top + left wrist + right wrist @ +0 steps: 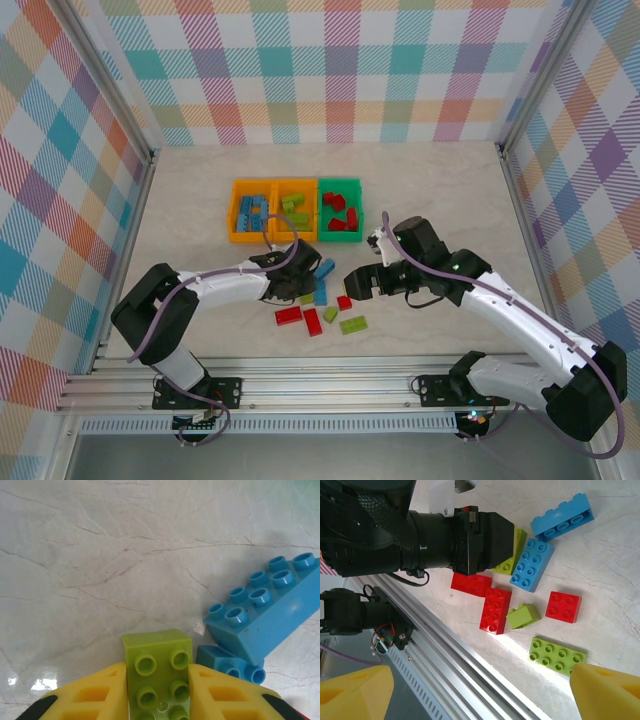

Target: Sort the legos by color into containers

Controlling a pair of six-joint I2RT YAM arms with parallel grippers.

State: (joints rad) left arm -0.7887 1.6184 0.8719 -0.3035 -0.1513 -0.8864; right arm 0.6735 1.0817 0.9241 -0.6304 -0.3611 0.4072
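Legos [313, 321] blue, lime, red, studded, strewn on pale marbled table [200, 200] within pastel plaid walls [340, 70]. Left gripper [157, 674] clamped on lime brick [157, 645]; right gripper [357, 281] spread wide, empty.

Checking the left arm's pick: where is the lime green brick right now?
In the left wrist view, the lime green brick sits between the left pincer's yellow fingers, with two blue bricks just to its right.
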